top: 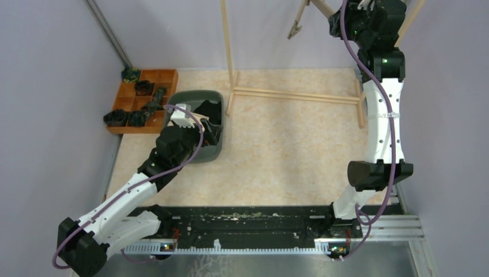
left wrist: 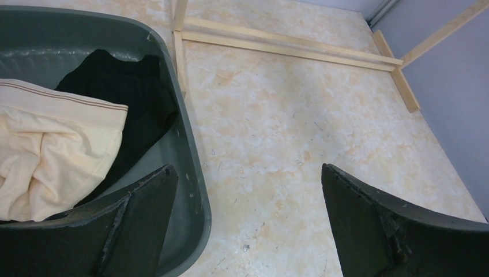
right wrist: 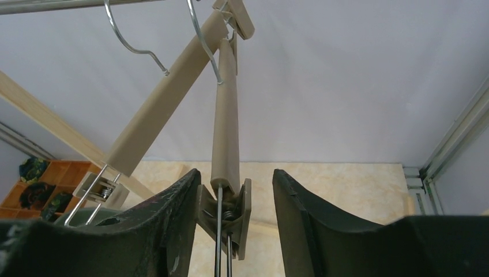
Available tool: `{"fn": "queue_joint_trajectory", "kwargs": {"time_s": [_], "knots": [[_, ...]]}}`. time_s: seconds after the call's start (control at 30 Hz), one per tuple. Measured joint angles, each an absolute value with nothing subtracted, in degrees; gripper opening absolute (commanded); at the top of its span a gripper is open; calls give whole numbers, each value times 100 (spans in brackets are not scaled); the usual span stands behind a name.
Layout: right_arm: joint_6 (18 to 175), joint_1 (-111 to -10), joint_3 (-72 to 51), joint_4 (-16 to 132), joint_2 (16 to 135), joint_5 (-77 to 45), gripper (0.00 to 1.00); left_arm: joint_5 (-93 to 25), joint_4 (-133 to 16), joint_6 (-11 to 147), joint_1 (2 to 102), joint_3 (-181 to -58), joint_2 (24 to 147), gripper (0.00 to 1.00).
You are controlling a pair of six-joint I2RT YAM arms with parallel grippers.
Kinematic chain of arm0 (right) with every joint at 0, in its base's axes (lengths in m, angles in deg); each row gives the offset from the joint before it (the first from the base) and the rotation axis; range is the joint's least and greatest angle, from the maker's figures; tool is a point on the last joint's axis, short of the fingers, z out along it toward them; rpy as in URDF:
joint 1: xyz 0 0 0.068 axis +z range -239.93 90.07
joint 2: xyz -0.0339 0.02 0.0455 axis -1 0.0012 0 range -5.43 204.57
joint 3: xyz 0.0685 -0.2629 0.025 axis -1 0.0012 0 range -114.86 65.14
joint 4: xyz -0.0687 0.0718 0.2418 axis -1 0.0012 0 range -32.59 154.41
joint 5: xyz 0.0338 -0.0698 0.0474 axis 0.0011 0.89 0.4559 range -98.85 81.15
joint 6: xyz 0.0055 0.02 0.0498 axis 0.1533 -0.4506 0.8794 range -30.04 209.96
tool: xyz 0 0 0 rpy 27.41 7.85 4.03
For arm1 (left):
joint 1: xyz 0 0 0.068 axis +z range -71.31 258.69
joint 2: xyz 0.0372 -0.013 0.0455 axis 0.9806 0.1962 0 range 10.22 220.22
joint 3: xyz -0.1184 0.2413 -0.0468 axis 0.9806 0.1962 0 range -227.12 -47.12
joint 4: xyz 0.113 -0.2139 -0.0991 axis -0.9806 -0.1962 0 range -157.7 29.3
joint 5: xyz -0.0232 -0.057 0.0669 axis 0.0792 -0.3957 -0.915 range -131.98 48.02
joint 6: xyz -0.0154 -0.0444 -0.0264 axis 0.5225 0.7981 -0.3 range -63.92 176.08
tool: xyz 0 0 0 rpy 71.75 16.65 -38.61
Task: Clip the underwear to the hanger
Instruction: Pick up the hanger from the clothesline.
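Underwear (left wrist: 86,135) lay inside the grey bin (left wrist: 195,167). The cream-yellow pair (left wrist: 46,161), its waistband edged with thin brown stripes, sat crumpled just ahead of the left finger of the left end effector (left wrist: 247,170). The black pair (left wrist: 135,95) spread beyond it and partly under it.

That end effector was spread wide and held nothing. Its left finger hung over the bin's near corner and its right finger over the bare marbled surface (left wrist: 300,115), so the bin wall ran between the two. Farther ahead lay the base rails of the wooden rack (left wrist: 288,43). To its left in the overhead view, an orange tray (top: 144,95) held dark items too small to identify.

The right end effector (right wrist: 236,173) was raised at the rack, jaws partly apart, with the clip (right wrist: 226,216) of a tan hanger (right wrist: 226,115) between them. The left finger stood right at the clip's side, and a gap showed before the right finger. A second hanger (right wrist: 161,109) slanted away to the upper left of it.
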State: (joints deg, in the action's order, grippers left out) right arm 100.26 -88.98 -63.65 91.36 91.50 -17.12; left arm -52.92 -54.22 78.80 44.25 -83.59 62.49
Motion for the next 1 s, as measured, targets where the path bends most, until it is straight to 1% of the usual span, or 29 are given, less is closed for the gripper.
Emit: {"fn": "queue_joint_trajectory", "kwargs": {"time_s": [0.07, 0.2, 0.23, 0.3, 0.33, 0.63, 1.0], "knots": [[10026, -8898, -6365, 9136, 9150, -1715, 40, -5292, -5422, 7880, 4425, -8359, 6249, 99], [10033, -8898, -6365, 9138, 9145, -1712, 23, -5295, -5422, 7884, 4425, -8357, 6249, 99], [10026, -8900, -6365, 9138, 9139, -1712, 18, -5295, -5420, 7887, 4425, -8357, 6249, 99], [10026, -8898, -6361, 9141, 9108, -1708, 4, -5295, -5420, 7900, 4425, -8352, 6249, 99], [10024, -8900, -6352, 9147, 9084, -1708, 0, -5295, -5417, 7902, 4425, -8348, 6249, 99], [10074, -8900, -6254, 9106, 8798, -1695, 0, -5295, -5407, 7922, 4425, -8317, 6249, 99], [10398, -8900, -5176, 8513, 8127, -1402, 0, -5295, -5411, 7946, 4425, -8291, 6101, 99]]}}
